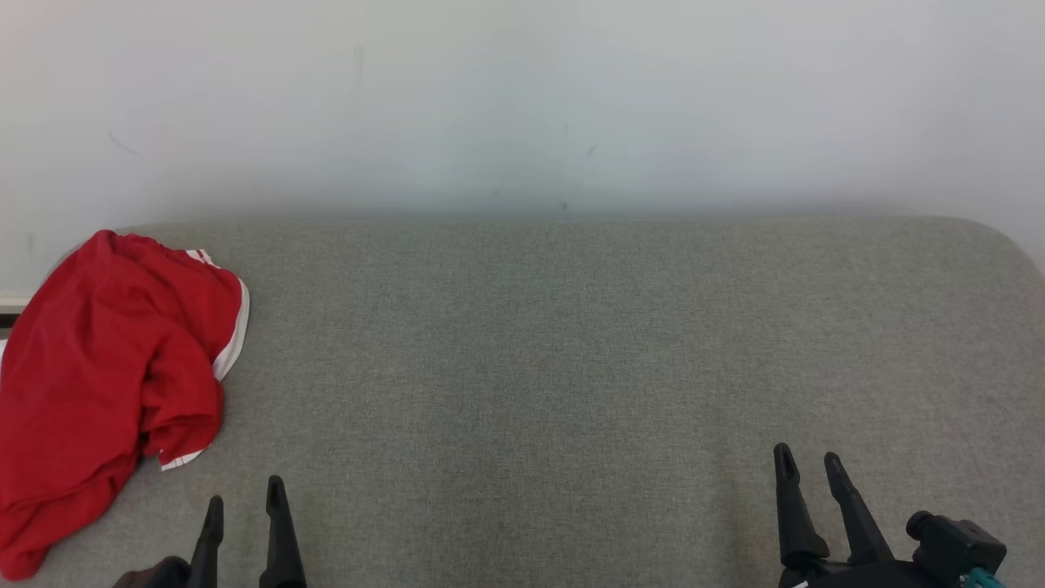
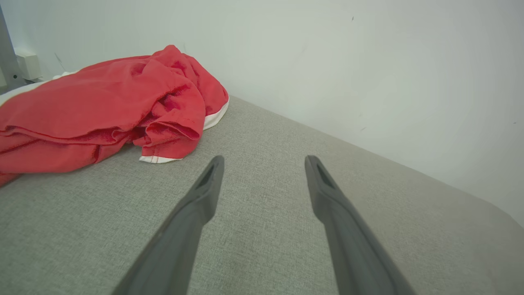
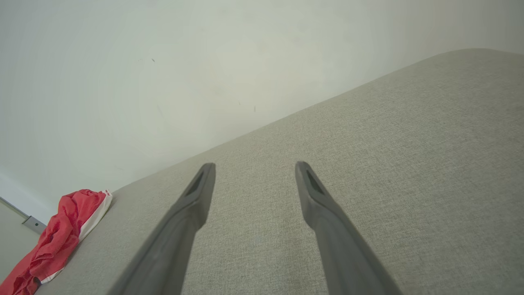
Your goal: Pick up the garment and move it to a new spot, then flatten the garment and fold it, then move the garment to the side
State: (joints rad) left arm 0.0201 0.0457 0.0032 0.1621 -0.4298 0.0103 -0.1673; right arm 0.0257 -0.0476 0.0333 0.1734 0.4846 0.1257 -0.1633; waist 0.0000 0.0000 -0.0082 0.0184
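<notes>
The garment (image 1: 106,367) is red with white trim and lies crumpled at the far left of the grey padded surface (image 1: 571,343), hanging partly over its left edge. In the left wrist view the garment (image 2: 106,110) sits ahead and to the left of my fingers. My left gripper (image 1: 243,500) is at the bottom left, open and empty, a short way right of the garment's lower edge. At the bottom right, my right gripper (image 1: 808,457) is open and empty, far from the cloth. The right wrist view catches the garment (image 3: 57,237) at its lower left corner.
A pale wall (image 1: 522,98) rises right behind the padded surface. The surface's far right corner (image 1: 1012,245) is rounded. A small white box and a grey post (image 2: 20,65) stand by the wall behind the garment.
</notes>
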